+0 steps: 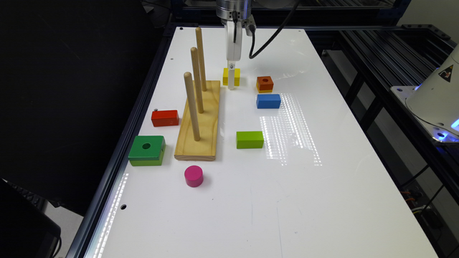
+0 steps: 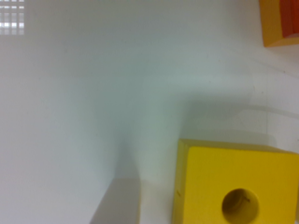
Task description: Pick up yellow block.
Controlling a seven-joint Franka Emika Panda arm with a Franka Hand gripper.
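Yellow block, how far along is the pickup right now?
Done: the gripper has been brought down at the yellow block, close to the table. In hand: the gripper is open at it; the wrist view shows the block flat on the white surface, hole up, not yet gripped. Left: grasping and lifting it clear.

Arm: I see it come straight down from above.
Gripper [image 1: 232, 84]: low, tips near the surface.
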